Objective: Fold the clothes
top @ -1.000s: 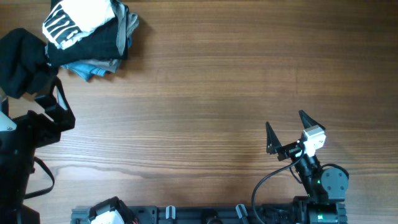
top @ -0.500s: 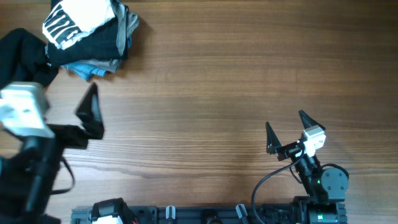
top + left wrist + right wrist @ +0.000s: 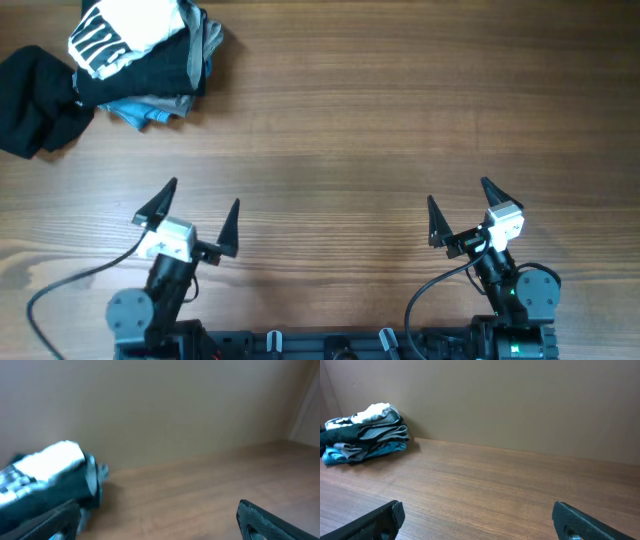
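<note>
The black T-shirt (image 3: 35, 100) lies bunched at the counter's (image 3: 350, 120) far left corner, against the stack of folded garments (image 3: 140, 55). The right gripper (image 3: 460, 195) sits still by the near edge while the left gripper is still moving back there, both spread wide and empty.

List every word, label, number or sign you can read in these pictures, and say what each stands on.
No text can be read in any view.
On the white garment atop the folded pile: black marks, print or stripes, too blurred to read.
On the black T-shirt: no marks visible.
</note>
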Robot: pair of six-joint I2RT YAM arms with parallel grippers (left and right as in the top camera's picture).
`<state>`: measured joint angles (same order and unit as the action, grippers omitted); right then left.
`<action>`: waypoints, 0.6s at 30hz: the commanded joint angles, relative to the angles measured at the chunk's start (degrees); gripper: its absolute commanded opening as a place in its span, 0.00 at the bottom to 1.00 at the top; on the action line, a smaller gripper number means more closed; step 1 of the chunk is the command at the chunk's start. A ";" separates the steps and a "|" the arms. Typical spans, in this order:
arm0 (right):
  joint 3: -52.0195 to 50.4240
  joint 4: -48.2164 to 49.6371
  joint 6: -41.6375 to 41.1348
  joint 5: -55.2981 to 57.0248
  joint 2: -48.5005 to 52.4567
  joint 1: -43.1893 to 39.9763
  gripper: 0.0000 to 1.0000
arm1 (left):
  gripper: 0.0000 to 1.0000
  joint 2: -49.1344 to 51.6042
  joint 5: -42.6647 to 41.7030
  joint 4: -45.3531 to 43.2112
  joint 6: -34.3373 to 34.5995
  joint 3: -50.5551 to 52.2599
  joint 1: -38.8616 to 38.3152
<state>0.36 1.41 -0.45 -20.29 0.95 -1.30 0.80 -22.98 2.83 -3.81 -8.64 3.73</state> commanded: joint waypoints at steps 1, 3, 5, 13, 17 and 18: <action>-0.07 0.33 -1.07 0.66 -0.37 -0.17 1.00 | 1.00 -0.61 -0.39 -4.96 -0.24 7.61 -1.64; -0.07 0.33 -1.09 0.66 -0.37 -0.17 1.00 | 1.00 -0.61 -0.37 -0.50 -0.26 8.31 -3.08; -0.07 0.31 -1.09 0.66 -0.37 -0.17 1.00 | 1.00 -0.61 -0.37 -0.44 -0.26 8.31 -4.28; -0.07 0.33 -1.07 0.66 -0.37 -0.17 1.00 | 1.00 -0.50 -0.37 -0.44 -0.26 8.31 -4.37; -0.07 0.31 -1.07 0.66 -0.37 -0.17 0.99 | 1.00 -0.50 -0.37 -0.44 -0.26 8.31 -4.37; -0.07 0.31 -1.07 0.66 -0.37 -0.17 1.00 | 1.00 -0.50 -0.37 -0.44 -0.26 8.31 -4.37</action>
<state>0.36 1.41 -0.45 -20.29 0.93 -1.30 0.78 -23.05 2.22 -3.81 -0.49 -0.38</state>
